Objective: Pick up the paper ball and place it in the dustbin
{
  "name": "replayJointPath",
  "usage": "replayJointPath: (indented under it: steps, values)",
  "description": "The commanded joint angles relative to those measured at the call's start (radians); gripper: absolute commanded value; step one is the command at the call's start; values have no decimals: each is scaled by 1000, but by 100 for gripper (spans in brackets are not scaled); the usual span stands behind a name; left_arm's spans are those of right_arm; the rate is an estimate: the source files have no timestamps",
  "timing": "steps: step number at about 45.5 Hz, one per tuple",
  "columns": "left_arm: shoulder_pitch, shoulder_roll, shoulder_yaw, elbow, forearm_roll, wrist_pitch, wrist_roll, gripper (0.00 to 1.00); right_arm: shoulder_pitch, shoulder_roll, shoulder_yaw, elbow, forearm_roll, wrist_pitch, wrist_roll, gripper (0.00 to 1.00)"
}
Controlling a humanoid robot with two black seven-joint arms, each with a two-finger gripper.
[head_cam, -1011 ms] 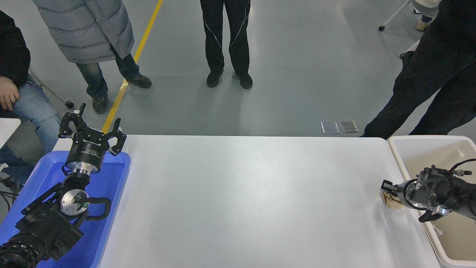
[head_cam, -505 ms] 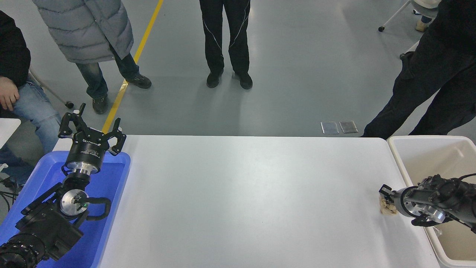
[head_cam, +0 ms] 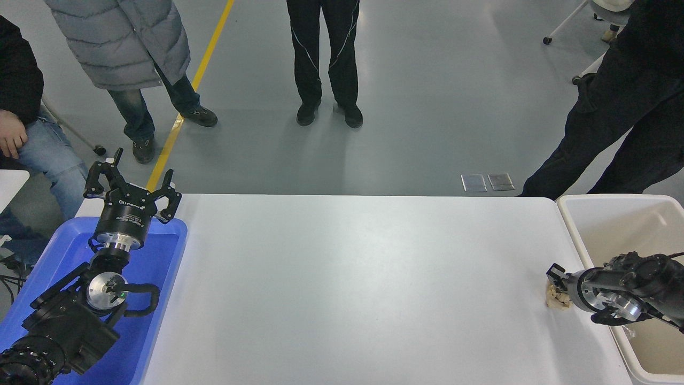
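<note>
The tan crumpled paper ball [head_cam: 557,299] is at the table's right edge, just left of the off-white dustbin [head_cam: 573,235]. My right gripper [head_cam: 560,286] reaches in from the right over the bin's near rim, points left and is right against the ball, covering its right side. I cannot see how firmly it holds the ball. My left arm is parked at the lower left, with its gripper [head_cam: 131,182] open above the blue tray [head_cam: 171,251].
The white table [head_cam: 352,278] spans the middle of the view. Several people stand at the far side, one close to the bin at the top right [head_cam: 620,117]. A seated person is at the far left [head_cam: 21,123].
My right gripper has dropped lower and a little left, and the paper ball moved with it, down toward the table surface. The left arm has not moved.
</note>
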Motion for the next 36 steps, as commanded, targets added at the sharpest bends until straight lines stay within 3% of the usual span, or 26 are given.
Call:
replayJointPath:
  steps: [1,10,17,23,36]
  values:
    - [0,0,0,1,-1,0,0,98,171,-82,-128,174,-12,2,4,0]
    - [0,0,2,0,0,0,2,98,342,-105,-307,317,-41,9,8,0]
    - [0,0,3,1,0,0,2,98,499,-159,-371,473,-144,78,6,0]
    - [0,0,3,1,0,0,2,98,674,-199,-386,532,-270,325,8,0]
    - [0,0,3,1,0,2,2,98,997,-300,-299,592,-276,811,8,0]
